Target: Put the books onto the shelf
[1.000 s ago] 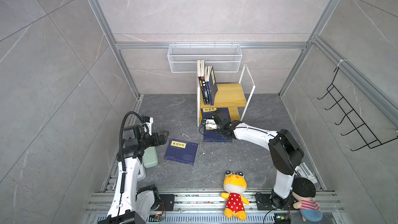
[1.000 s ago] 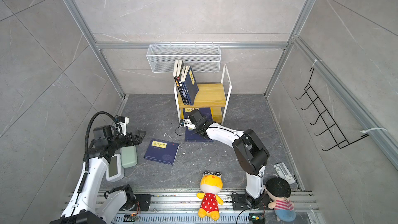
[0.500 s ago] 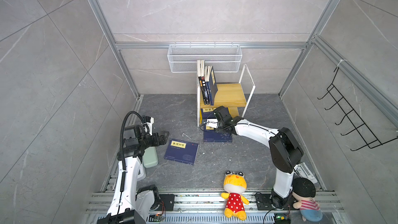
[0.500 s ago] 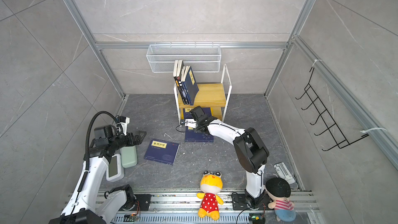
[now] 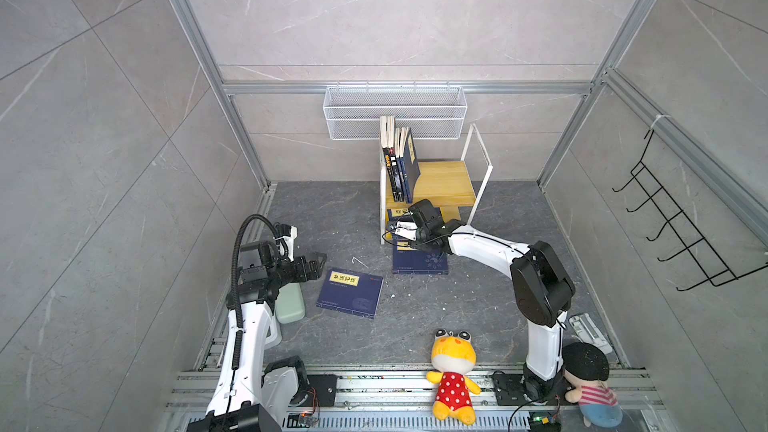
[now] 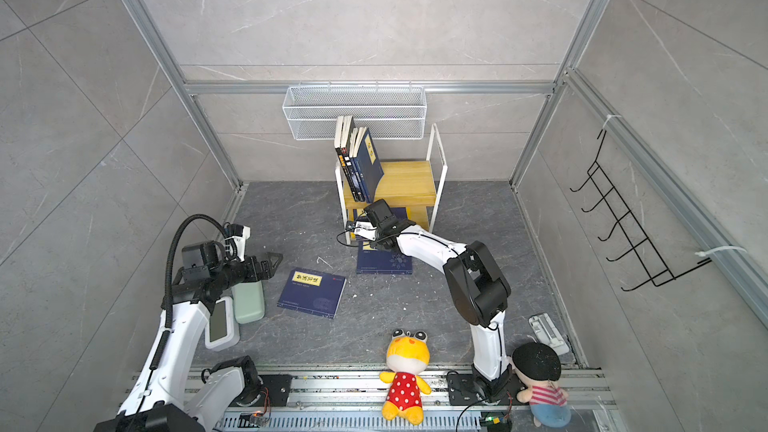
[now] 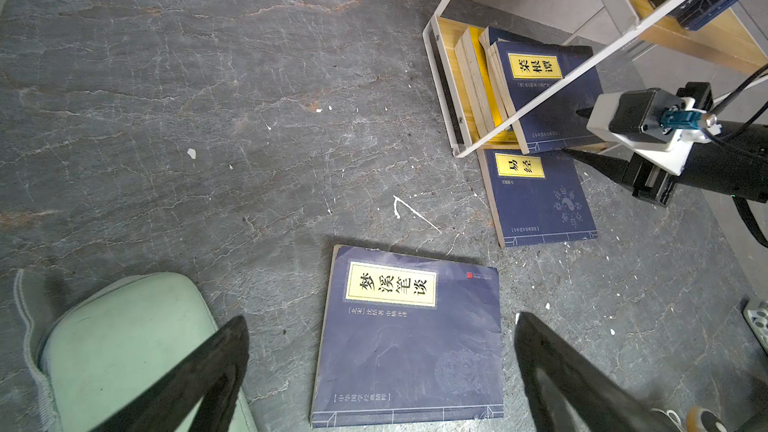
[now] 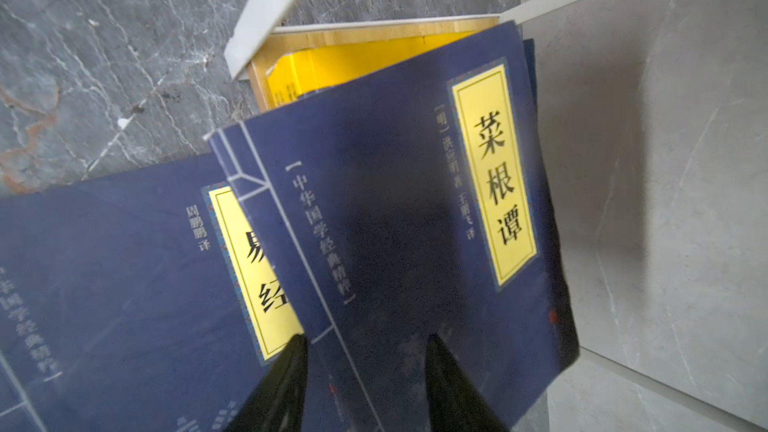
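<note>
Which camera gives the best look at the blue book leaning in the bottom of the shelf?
The right wrist view: the leaning blue book fills the picture, its yellow title label readable. The left wrist view shows it smaller, behind a white frame bar. In both top views only a sliver shows under the upper board.

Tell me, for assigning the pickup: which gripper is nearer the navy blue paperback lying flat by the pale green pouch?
Left. The left gripper hangs open beside that paperback, pouch side; the right gripper is away at the lower tier of the white-framed wooden shelf.
</note>
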`<state>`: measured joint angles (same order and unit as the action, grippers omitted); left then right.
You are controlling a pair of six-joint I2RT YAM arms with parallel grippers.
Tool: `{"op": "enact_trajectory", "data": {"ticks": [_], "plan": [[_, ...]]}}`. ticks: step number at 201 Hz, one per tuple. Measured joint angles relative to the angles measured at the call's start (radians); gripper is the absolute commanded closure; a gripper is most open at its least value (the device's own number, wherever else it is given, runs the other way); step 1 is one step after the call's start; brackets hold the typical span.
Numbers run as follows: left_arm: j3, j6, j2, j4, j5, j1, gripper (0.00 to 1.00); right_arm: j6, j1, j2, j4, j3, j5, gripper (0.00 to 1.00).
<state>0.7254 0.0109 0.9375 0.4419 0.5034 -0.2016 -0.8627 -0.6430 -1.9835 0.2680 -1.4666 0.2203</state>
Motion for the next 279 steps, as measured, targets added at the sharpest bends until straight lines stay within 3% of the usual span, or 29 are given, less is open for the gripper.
{"op": "enact_trajectory", "data": {"ticks": [82, 279], "plan": [[0.0, 0.0, -0.004, 0.0, 0.003, 0.0, 0.0, 0.048, 0.0, -0.031, -0.019, -0.042, 0.028, 0.57], [0.0, 0.0, -0.004, 0.0, 0.004, -0.005, 0.0, 0.01, 0.024, -0.034, -0.04, -0.011, 0.079, 0.59]]}}
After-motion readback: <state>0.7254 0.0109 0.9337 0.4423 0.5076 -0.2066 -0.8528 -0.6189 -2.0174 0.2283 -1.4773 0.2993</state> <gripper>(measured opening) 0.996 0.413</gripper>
